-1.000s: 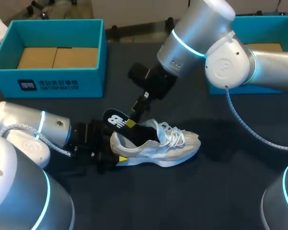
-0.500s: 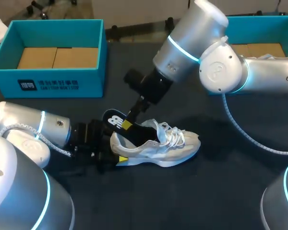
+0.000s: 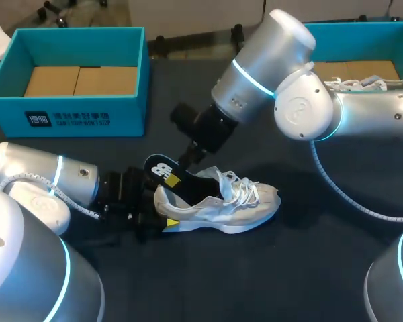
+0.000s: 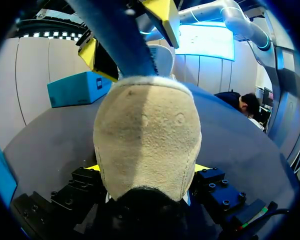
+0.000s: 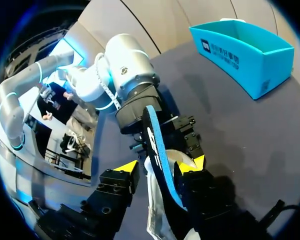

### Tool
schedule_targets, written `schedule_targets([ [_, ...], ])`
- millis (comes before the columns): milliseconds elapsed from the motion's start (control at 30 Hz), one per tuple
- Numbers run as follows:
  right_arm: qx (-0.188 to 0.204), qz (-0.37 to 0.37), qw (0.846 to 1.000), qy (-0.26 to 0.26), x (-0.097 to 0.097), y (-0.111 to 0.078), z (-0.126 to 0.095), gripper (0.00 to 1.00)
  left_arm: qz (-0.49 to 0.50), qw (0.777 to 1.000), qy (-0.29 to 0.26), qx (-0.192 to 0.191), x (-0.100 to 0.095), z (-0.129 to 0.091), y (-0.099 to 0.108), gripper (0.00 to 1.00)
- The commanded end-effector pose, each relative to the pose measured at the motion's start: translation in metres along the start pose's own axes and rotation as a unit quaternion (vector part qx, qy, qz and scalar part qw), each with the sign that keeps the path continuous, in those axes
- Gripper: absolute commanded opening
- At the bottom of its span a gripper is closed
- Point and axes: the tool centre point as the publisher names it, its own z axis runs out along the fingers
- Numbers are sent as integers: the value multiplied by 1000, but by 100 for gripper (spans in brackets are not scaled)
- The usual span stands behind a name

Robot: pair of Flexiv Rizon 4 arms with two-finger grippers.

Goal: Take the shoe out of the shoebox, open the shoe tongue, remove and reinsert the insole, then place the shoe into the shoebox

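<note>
R arm's tilted over toward my L in the last sec. R gripper (image 3: 185, 161) is pinched on the insole (image 3: 160, 168), which has barely budged and is half out. L gripper (image 3: 162, 211) is clamped on the shoe (image 3: 221, 204) heel, down on the worktop (image 3: 309, 255). Prob needs more pull.

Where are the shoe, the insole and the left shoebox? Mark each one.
shoe (image 3: 215, 211): head view, side panel.
insole (image 3: 160, 168): head view, raised heel end.
left shoebox (image 3: 67, 119): head view, front wall.

The shoe (image 3: 218, 208) hides the insole's (image 3: 160, 168) lower end and most of the left end effector (image 4: 147, 168).
</note>
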Motion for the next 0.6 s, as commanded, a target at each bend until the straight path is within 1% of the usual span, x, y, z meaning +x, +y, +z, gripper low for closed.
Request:
schedule_targets([
  [33,-2,-1,1000,3,-3,-1,4,38,0,1000,0,-2,-3,2,2,0],
  [100,-2,-1,1000,5,-4,-2,5,35,0,1000,0,-2,-3,2,2,0],
  [133,-3,-1,1000,5,-4,-2,5,33,0,1000,0,-2,-3,2,2,0],
  [200,-3,-2,1000,7,-6,-1,4,20,0,1000,0,-2,-3,2,2,0],
  [233,-3,-2,1000,7,-7,-1,3,5,0,1000,0,-2,-3,2,2,0],
  [267,-3,-3,1000,7,-8,-1,2,0,0,1000,0,-2,-3,2,2,0],
  [467,-3,-14,1000,7,-15,8,-4,0,0,1000,0,-2,-3,2,2,0],
  [567,-8,-19,1000,3,-17,12,-10,0,0,1000,0,-2,-3,2,2,0],
  [600,-15,-19,1000,-3,-18,15,-14,0,0,1000,0,-2,-3,2,2,0],
])
